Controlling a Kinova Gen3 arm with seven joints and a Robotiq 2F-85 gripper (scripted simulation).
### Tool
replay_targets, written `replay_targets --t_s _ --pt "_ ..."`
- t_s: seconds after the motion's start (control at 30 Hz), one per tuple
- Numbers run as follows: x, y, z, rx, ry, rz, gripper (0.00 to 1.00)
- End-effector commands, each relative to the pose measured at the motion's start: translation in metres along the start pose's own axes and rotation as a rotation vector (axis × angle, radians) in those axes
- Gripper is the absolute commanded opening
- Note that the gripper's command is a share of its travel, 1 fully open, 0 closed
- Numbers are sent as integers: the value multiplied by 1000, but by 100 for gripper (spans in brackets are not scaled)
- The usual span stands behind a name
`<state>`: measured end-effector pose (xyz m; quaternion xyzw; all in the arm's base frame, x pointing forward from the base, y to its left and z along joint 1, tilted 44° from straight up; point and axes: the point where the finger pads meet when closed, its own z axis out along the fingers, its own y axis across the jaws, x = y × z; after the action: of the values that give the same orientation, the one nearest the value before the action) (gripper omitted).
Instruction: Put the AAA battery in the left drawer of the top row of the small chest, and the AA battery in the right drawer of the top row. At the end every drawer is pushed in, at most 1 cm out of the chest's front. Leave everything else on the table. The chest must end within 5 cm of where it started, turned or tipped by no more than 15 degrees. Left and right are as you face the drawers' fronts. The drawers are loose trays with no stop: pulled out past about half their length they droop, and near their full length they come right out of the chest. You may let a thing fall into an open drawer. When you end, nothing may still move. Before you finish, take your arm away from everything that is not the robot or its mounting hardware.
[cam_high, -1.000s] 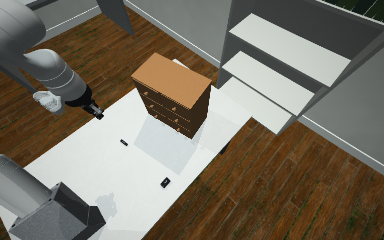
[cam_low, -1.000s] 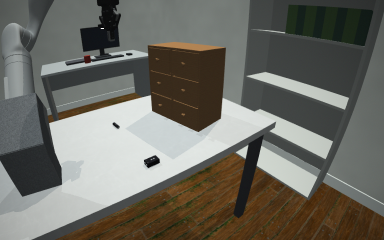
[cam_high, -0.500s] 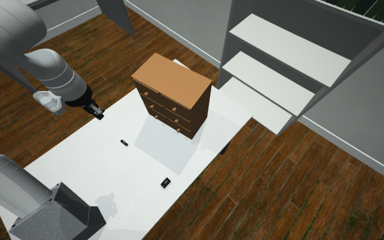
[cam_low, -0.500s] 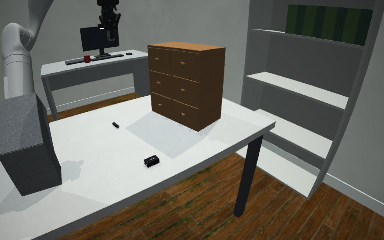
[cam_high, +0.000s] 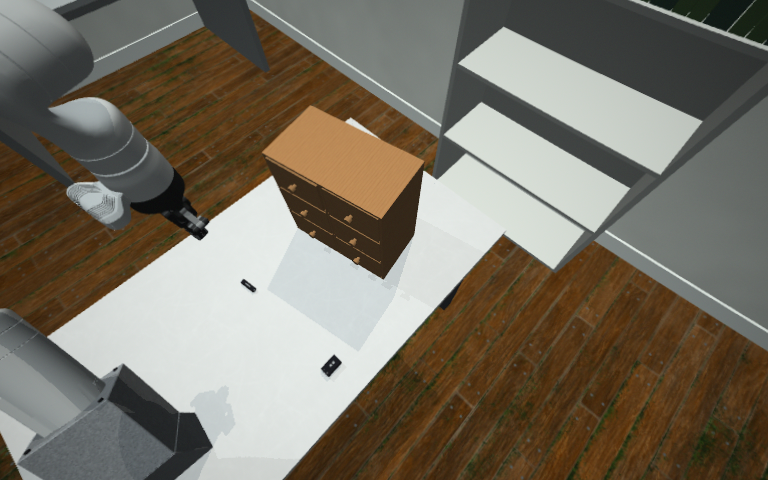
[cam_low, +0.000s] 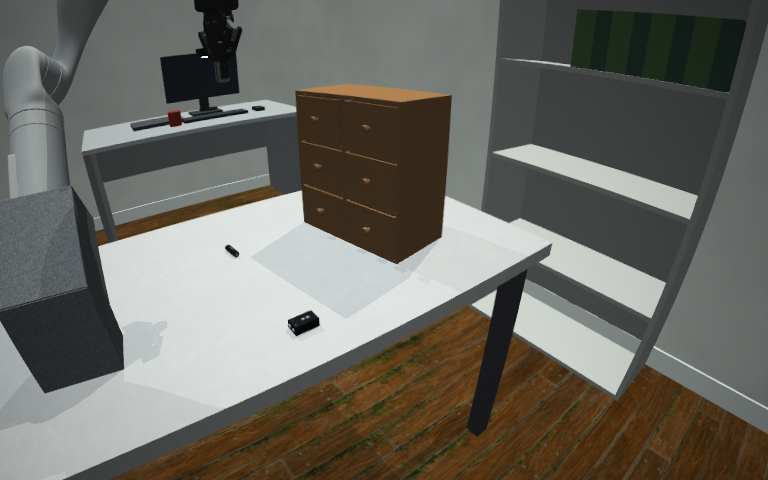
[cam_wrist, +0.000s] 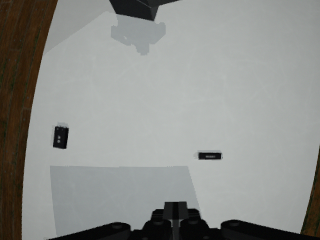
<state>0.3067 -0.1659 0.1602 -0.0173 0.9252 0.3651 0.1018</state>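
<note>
The chest (cam_high: 345, 158) (cam_low: 421, 169) stands upright at the table's far end. The top row's left drawer (cam_high: 282, 182) (cam_low: 325, 131) and right drawer (cam_high: 362, 225) (cam_low: 376, 141) look shut, as do the lower ones. A small black cylindrical battery (cam_high: 248, 285) (cam_low: 231, 250) (cam_wrist: 210, 156) lies on the table in front of the chest, towards its left; I cannot tell whether it is AA or AAA. No second cylindrical battery shows; the drawers' insides are hidden. My gripper (cam_high: 200, 230) (cam_low: 223, 78) (cam_wrist: 175, 216) is shut and empty, high above the table, left of the chest.
A black block with two light dots (cam_high: 331, 365) (cam_low: 303, 323) (cam_wrist: 60, 137) lies near the table's right edge. The table (cam_high: 158, 333) (cam_low: 186, 362) (cam_wrist: 125, 100) also bears the robot's grey base (cam_high: 101, 435) (cam_low: 45, 243). A shelf unit (cam_high: 543, 192) (cam_low: 594, 175) stands to the right of the chest.
</note>
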Motion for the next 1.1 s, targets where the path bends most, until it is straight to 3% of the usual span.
replay_targets --t_s 0.0,0.23,0.33,0.47,0.6,0.7,1.07 --pt "0 0 -1 1 -1 0 0" --pt "-3 -12 -2 1 -2 0 0" --pt "-9 -45 -4 0 -3 -1 0" --pt "-16 -107 -3 0 -3 -1 0" --pt "-16 -121 -2 1 -2 -1 0" --pt "-16 -147 1 1 -1 0 0" --pt "-16 -153 2 1 -3 0 0"
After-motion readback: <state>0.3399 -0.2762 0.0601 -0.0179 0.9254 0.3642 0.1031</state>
